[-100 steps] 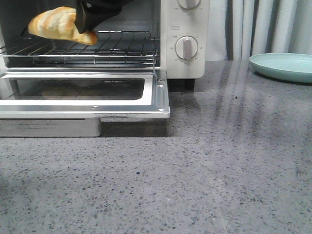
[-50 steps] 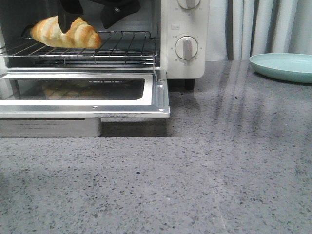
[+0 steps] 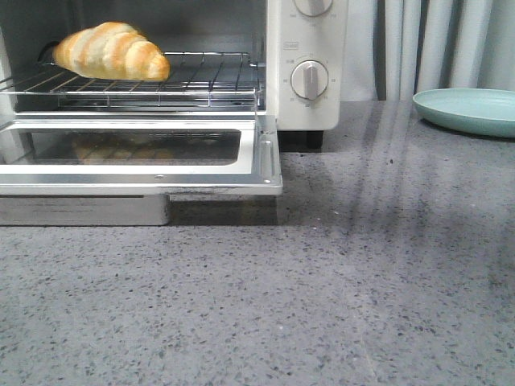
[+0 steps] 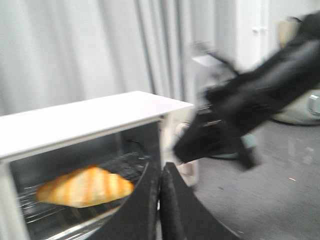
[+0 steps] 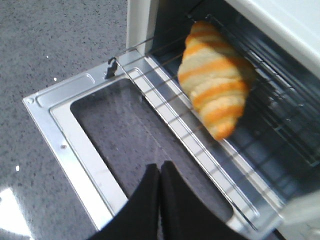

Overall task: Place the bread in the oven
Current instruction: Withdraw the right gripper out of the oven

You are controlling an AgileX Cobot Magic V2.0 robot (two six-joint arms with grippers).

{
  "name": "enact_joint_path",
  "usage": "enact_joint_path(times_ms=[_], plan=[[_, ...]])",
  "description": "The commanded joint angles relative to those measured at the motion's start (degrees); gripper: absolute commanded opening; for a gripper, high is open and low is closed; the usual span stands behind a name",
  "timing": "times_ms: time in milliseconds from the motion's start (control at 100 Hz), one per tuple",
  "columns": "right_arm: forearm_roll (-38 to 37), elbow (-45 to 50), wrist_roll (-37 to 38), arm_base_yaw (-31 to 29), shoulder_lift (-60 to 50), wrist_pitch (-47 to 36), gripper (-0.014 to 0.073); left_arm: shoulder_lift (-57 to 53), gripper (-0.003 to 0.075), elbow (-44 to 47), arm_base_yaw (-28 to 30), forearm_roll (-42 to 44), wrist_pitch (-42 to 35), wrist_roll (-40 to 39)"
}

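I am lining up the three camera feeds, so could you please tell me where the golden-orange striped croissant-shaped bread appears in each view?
Front view: the golden-orange striped croissant-shaped bread lies upper left, on the wire rack inside the cream-white toaster oven.
Left wrist view: the bread sits lower left, inside the oven opening.
Right wrist view: the bread is upper right of centre, on the rack.
Shared landmark: the wire rack beneath the bread.

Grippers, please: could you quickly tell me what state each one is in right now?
Left gripper: shut, holding nothing.
Right gripper: shut, holding nothing; the bread lies free on the oven rack.
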Motion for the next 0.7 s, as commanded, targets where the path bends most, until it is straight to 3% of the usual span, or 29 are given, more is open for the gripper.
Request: enact_joint_path(times_ms=[0,90,210,380,690], plan=[[-5.3,8.65,0.39,-0.91,-13.67,-6.99,-0.005,-3.72,-0.0022,1.55,-0.28,11.87,-6.26,-12.54],[-5.3,19.72,0.39,-2.41,-25.31,-11.57,-0.005,-8.14,-0.0022,5.02,-0.28,23.21,-3.65,-22.22],[-5.3,31.89,0.39,-4.78,-41.9,-11.03,-0.005,-11.08,-0.0022,8.55,-0.28,27.17,-1.1,-29.87],[-7.36,42.42,0.39,-8.2,-59.78,-9.2,-0.0049,-11.33,-0.0021,10.76,-0.28,26.9,-2.2,-30.13],[-10.46,47.96,0.39,-12.1,-82.67,-5.88,-0.005,-11.33,-0.0021,11.35,-0.28,26.78,-2.2,-30.13]])
